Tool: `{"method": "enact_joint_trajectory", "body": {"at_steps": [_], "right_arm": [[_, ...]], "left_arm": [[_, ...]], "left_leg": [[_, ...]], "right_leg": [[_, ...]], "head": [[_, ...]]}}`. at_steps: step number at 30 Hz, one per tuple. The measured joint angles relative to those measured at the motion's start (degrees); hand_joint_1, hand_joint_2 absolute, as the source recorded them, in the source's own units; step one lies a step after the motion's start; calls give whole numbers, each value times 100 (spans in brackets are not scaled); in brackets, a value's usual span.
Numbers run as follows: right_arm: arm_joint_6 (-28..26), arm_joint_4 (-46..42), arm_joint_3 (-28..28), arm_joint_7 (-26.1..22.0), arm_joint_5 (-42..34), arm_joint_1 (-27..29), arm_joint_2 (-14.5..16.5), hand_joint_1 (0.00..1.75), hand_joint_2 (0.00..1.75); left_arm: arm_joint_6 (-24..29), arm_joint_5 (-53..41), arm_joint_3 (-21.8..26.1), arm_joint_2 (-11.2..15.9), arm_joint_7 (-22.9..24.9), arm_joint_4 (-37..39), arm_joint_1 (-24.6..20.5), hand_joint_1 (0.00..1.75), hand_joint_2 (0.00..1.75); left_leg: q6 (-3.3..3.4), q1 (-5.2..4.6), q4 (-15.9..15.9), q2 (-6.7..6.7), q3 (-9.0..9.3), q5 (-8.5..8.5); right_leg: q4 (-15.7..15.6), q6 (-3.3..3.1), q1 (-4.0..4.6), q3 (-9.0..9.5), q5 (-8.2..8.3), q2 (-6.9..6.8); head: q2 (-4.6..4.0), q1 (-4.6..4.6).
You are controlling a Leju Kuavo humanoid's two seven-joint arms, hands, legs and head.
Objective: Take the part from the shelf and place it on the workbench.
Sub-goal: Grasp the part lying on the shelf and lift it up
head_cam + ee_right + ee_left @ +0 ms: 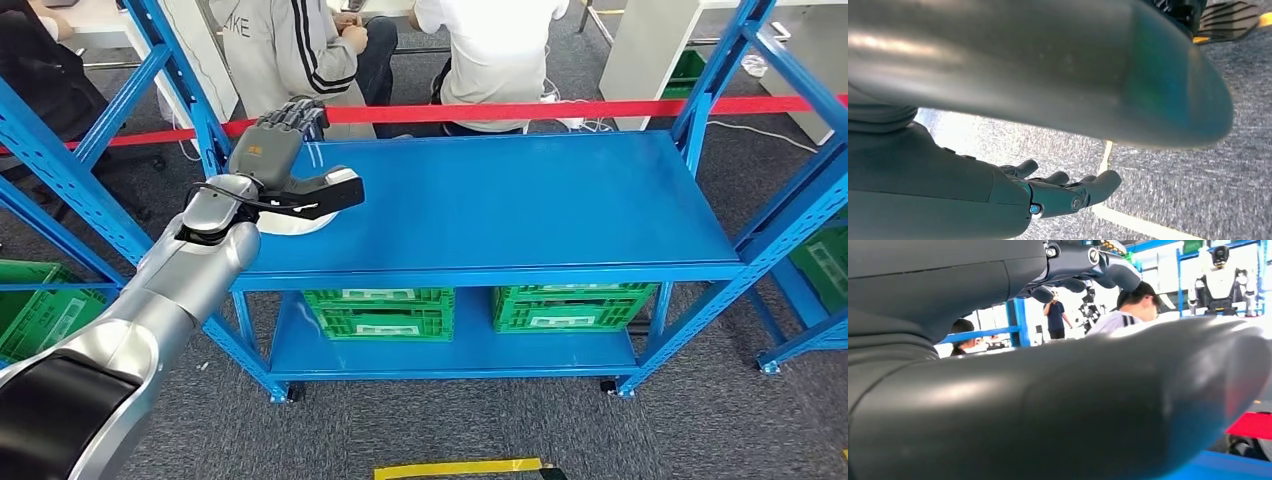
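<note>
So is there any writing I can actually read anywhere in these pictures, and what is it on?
"AKE": on the grey hooded top of a person seated behind the shelf; its start is cut off.
White labels on the green crates under the shelf: too small to read.
Orange mark on the left hand: too small to read.

Two green crates (378,311) (572,305) sit side by side on the lower blue board under the rack, and another green crate (40,305) stands at the far left. A red tape (560,109) stretches across behind the rack. Beyond it two people sit close together, one in a grey jacket (290,50), one in a white shirt (490,50). A yellow strip (455,468) lies on the grey carpet (700,430).
</note>
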Motion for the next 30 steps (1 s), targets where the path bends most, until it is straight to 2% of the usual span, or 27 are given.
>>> {"method": "enact_joint_trajectory", "body": {"at_steps": [1, 2, 3, 5, 6, 7, 8, 10, 12, 13, 15, 16, 17, 18, 19, 20, 21, 22, 23, 27, 30], "right_arm": [[0, 0, -1, 1, -13, 1, 0, 0, 0], [0, 0, -3, 2, -25, 1, 0, 0, 0], [0, 0, -5, 2, -33, 1, 0, 0, 0], [0, 0, -12, 2, -39, 2, 1, 0, 0], [-1, 0, -18, 2, -39, -2, 4, 0, 0], [-2, 0, -23, 2, -39, -8, 5, 0, 0], [-3, 0, -27, 2, -39, -14, 7, 0, 0], [-2, 0, -33, 3, -39, -26, 6, 0, 0], [0, -1, -35, 2, -39, -28, -1, 0, 0], [0, -2, -36, 2, -39, -31, -4, 0, 0], [0, -2, -39, 2, -39, -36, -12, 0, 0], [0, -2, -41, 3, -37, -36, -16, 0, 0], [0, -2, -42, 4, -34, -31, -21, 0, 0], [0, -2, -43, 5, -32, -27, -27, 0, 0], [0, -2, -43, 5, -28, -23, -32, 0, 0], [0, -2, -43, 5, -25, -21, -37, 0, 0], [0, -2, -43, 5, -24, -23, -40, 0, 0], [0, -2, -43, 5, -19, -26, -41, 0, 0], [0, -2, -43, 10, -11, -27, -40, 0, 0], [-1, -2, -44, 19, 47, -12, -44, 0, 0], [2, -2, -45, 24, 68, -14, -48, 0, 0]], "left_arm": [[-18, 1, -1, -8, 1, 5, 12, 0, 0], [-38, 3, -1, -13, 2, 9, 27, 0, 0], [-53, 5, -2, -18, 5, 13, 37, 0, 0], [-78, 14, -2, -24, 15, 12, 32, 0, 0], [-103, 23, -2, -30, 21, 12, 20, 0, 0], [-138, 31, -2, -36, 30, 13, 6, 0, 0], [-173, 39, -3, -44, 39, 15, -2, 0, 0], [-226, 63, -4, -56, 66, 20, -6, 0, 0], [-240, 98, -4, -61, 109, 17, -3, 0, 0], [-242, 113, -4, -66, 126, 15, -3, 0, 0], [-243, 136, -6, -81, 139, 22, 19, 0, 0], [-245, 149, -7, -89, 141, 30, 46, 0, 0], [-250, 163, -8, -92, 142, 39, 77, 0, 0], [-257, 180, -9, -95, 144, 48, 100, 0, 0], [-264, 194, -10, -95, 149, 53, 112, 0, 0], [-274, 206, -10, -95, 154, 56, 112, 0, 0], [-295, 216, -10, -95, 161, 59, 104, 0, 0], [-330, 222, -10, -95, 170, 61, 95, 0, 0], [-379, 227, -11, -93, 183, 65, 91, 0, 0], [-625, 267, -14, -74, 255, 109, 95, 0, 0], [-776, 301, -17, -40, 315, 148, 136, 0, 0]], "left_leg": [[-10, 1, 346, 14, -163, -108], [-5, 0, 515, 20, -248, -117], [14, -3, 457, 22, -223, -20], [98, -27, -214, 20, 101, 349], [146, -49, -561, 19, 296, 469], [190, -70, -826, 18, 442, 509], [225, -91, -961, 16, 519, 480], [270, -103, -1047, 15, 569, 399], [307, -72, -1119, 18, 629, 376], [322, -51, -1155, 21, 666, 368], [356, -35, -1171, 22, 701, 341], [364, -35, -1162, 20, 707, 326], [365, -34, -1148, 16, 713, 308], [358, -31, -1126, 12, 720, 288], [345, -25, -1094, 7, 727, 264], [323, -19, -1055, 2, 728, 237], [295, -23, -1012, -4, 720, 212], [264, -30, -979, -12, 707, 196], [243, -42, -958, -19, 692, 184], [310, -67, -990, -23, 701, 194], [247, -66, -1038, -19, 729, 235]], "right_leg": [[1, -10, 4, 7, -9, -2], [1, -17, 10, 19, -23, -1], [2, -19, 17, 39, -42, 3], [1, -9, 30, 104, -102, 11], [2, 9, 41, 125, -136, 13], [3, 35, 44, 131, -162, 12], [-2, 64, 40, 124, -181, 10], [-35, 132, 38, 129, -203, 3], [45, 184, 42, 119, -284, -3], [244, 206, 47, 24, -388, -4], [967, 237, 39, -399, -675, -4], [1329, 251, 36, -642, -769, -4], [1547, 264, 31, -823, -763, -4], [1551, 275, 25, -903, -633, -4], [1323, 285, 16, -868, -392, -5], [952, 292, 5, -757, -122, -8], [598, 291, 5, -636, 71, -9], [337, 271, 6, -546, 192, -7], [205, 248, 5, -505, 228, -5], [171, 179, 18, -501, 238, 6], [171, 145, 23, -503, 247, 13]], "head": [[0, -1], [0, -1], [0, -2], [0, -1], [0, 9], [0, 16], [0, 21], [0, 20], [0, 25], [0, 33], [0, 47], [0, 49], [0, 50], [0, 49], [0, 50], [0, 50], [0, 52], [0, 51], [0, 51], [0, 50], [0, 49]]}}
